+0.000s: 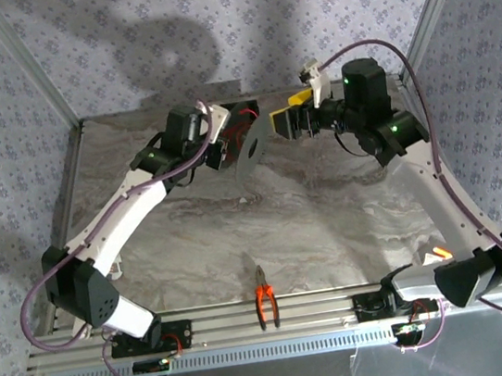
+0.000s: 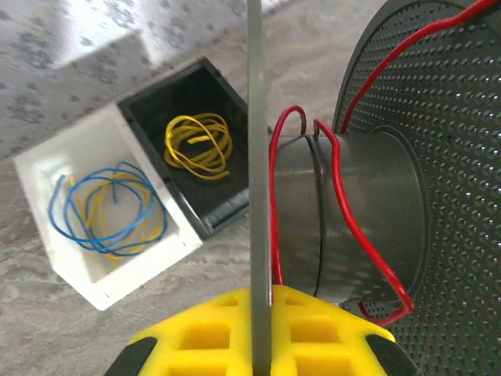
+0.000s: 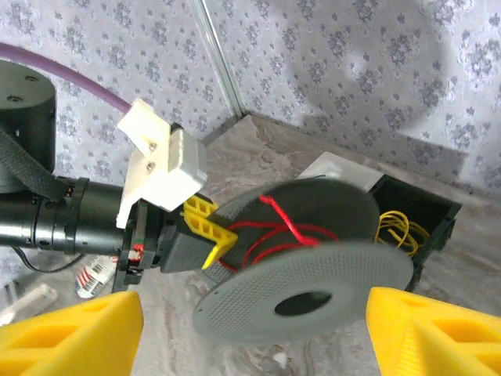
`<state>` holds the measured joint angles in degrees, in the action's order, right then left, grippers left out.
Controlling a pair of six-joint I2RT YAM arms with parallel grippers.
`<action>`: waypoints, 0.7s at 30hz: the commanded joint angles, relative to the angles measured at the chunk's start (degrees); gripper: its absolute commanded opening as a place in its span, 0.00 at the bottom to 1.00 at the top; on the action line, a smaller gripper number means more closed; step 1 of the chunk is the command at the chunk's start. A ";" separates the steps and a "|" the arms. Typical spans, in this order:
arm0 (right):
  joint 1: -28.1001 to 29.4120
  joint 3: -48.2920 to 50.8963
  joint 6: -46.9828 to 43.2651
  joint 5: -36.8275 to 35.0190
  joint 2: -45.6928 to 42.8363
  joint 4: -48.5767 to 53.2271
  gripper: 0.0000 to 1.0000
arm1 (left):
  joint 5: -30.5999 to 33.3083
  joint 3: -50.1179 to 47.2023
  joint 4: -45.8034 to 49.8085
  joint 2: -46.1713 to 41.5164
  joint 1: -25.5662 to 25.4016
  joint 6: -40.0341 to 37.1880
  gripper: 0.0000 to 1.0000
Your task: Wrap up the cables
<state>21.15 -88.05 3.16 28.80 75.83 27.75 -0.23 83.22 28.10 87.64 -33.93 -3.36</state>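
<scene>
Right wrist view: the red cable lies in loose loops around the hub of the black spool, which is held tilted over the counter. The left jaws are clenched on one flange of that spool, their yellow fingers pinching its rim. In the left wrist view the flange edge runs as a thin grey strip straight through the grip. The right jaws stand released and wide, touching nothing, with the spool just ahead of them. The cable's ends cannot be made out, and in the left wrist view its lower loop passes behind the yellow finger. Behind the spool a black box holds a yellow wire coil, partly hidden by the flange. A white box beside it holds blue and yellow wire. A sticker on the left arm's wrist is too blurred to read.
</scene>
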 commanded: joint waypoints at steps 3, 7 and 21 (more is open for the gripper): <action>0.09 -9.18 -10.37 0.41 8.20 13.70 0.62 | -7.33 6.30 2.54 0.21 -0.48 -4.46 0.00; 0.14 -17.36 -12.98 3.43 14.57 20.30 0.57 | -11.19 10.21 7.57 2.67 -0.61 -6.17 0.00; 1.05 -30.05 -16.26 10.46 25.77 30.84 0.54 | -13.17 15.36 14.31 7.06 -1.06 -8.72 0.00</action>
<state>21.87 -115.33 -11.53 36.93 100.01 53.84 -11.05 94.59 43.18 94.96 -34.63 -10.81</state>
